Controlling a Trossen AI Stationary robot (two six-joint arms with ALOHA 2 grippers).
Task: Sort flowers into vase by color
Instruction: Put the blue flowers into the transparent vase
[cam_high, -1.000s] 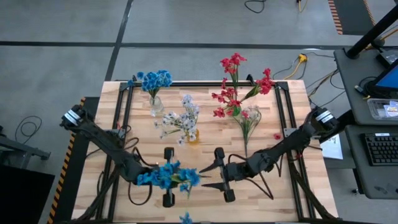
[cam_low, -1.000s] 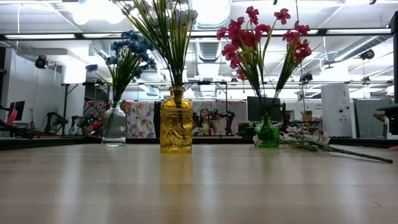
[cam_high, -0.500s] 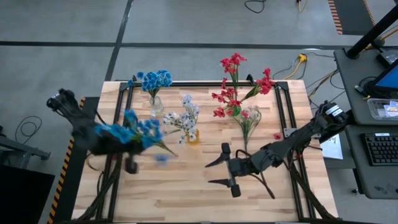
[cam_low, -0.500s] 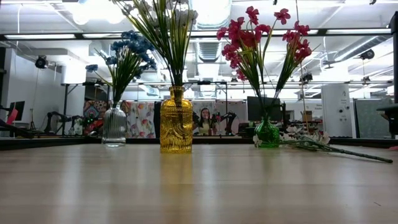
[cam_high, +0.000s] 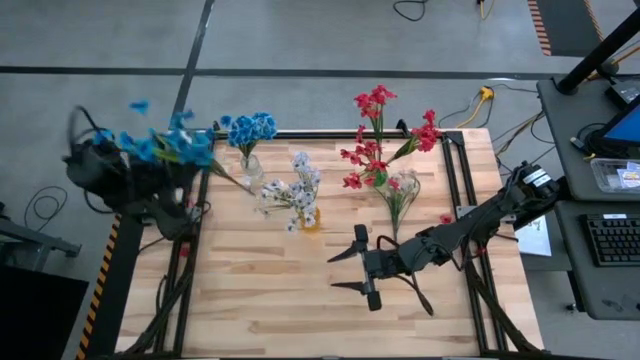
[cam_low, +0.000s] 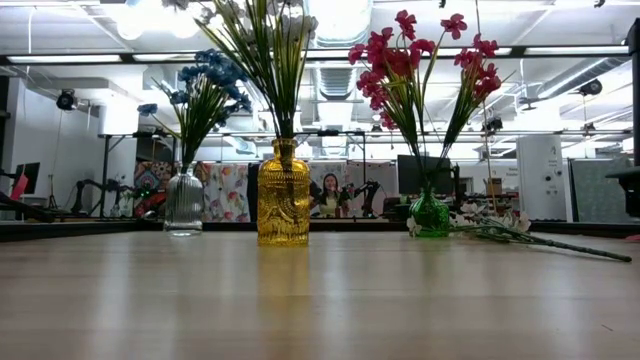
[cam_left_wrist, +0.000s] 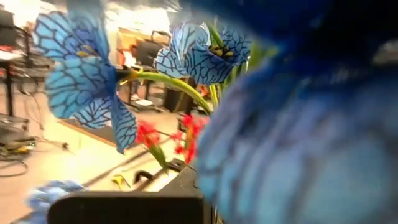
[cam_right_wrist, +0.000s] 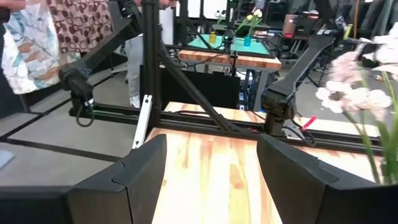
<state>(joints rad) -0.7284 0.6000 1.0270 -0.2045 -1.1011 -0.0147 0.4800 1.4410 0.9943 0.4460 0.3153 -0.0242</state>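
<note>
Ceiling lights (cam_low: 335, 15) glaring bright in low view; blue flowers (cam_left_wrist: 261, 124) blurring, filling left wrist view.

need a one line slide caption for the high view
Left gripper lifts a blue flower sprig toward the clear vase while the open right gripper waits mid-table.

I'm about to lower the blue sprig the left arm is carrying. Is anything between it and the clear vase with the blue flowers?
Nothing visible blocks it. The left gripper holds the blue sprig beside the table's left rear corner, and the clear vase stands just to its right. The yellow vase stands farther along.
</note>
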